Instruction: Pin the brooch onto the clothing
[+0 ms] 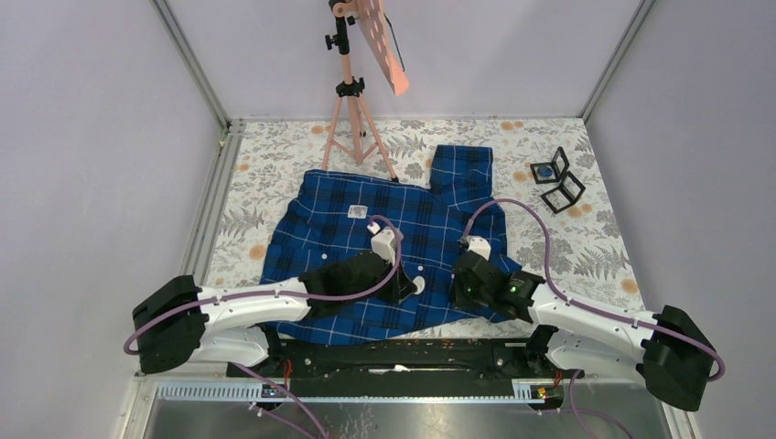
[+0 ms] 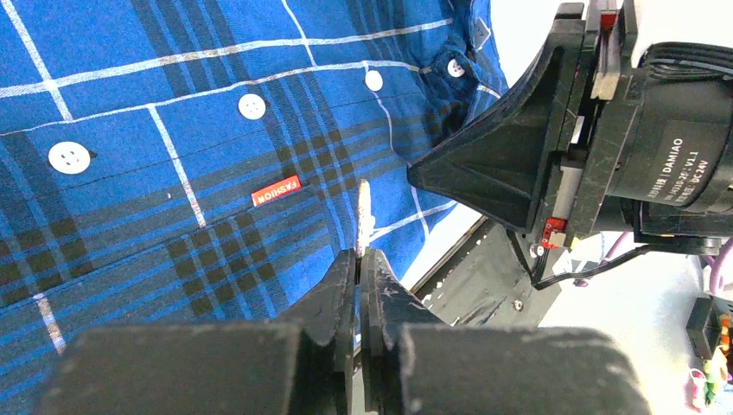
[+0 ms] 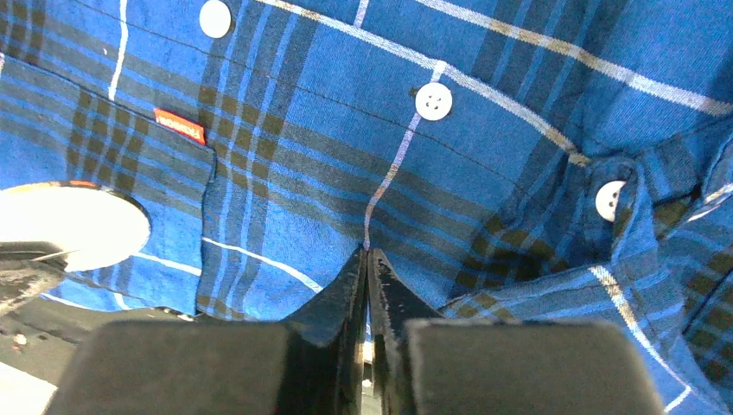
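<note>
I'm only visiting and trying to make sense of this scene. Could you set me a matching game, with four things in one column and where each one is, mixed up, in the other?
Things
1. brooch
2. red tag
3. pink tripod
4. black square frames

Places
A. on the far right of the table, off the shirt
B. pinched edge-on in the left gripper
C. on the shirt's blue plaid cloth
D. standing at the table's far side, beyond the shirt

Pairs: 1-B, 2-C, 3-D, 4-A
</note>
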Tool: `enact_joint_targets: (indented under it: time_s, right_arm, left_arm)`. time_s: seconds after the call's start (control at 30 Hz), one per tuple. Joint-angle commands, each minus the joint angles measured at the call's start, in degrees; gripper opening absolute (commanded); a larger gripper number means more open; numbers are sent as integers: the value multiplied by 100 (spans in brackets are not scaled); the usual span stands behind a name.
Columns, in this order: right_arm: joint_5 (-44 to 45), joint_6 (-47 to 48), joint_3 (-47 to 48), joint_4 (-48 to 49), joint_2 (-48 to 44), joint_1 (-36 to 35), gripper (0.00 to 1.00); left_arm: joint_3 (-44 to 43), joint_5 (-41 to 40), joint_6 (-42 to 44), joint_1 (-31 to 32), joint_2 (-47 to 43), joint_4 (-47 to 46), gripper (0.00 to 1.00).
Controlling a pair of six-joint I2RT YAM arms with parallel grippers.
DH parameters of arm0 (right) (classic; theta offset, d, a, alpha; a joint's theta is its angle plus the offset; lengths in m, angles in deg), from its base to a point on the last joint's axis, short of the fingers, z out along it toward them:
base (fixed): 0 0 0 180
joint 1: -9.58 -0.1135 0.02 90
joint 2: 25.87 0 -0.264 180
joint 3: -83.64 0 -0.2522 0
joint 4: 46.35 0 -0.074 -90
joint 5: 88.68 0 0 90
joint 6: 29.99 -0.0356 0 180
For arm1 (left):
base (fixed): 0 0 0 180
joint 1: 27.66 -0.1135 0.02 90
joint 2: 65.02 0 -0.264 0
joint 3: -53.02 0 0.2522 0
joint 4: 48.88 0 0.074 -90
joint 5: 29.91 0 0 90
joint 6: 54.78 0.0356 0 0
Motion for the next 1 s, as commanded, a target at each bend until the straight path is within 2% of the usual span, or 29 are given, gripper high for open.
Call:
enact_joint_targets:
  time_s: [0.0,0.4,0.77,0.97]
  right_arm:
    - [130,5,-33,82,-141,-63,0]
    - [131,-303,-528,654,-1301,-63,0]
    - [-134,-482,-793,1463,-1557,-63,0]
    - [-269,-475,-791,1570,-1619,-64,0]
  left_arm:
    - [-358,-162,59,52,158,-22,0]
    - [-1010,6,177,223,953,388,0]
    - [-1438,-100,235,373,1463,841,0]
    - [-1580,-291,220,432,1611,1091,0]
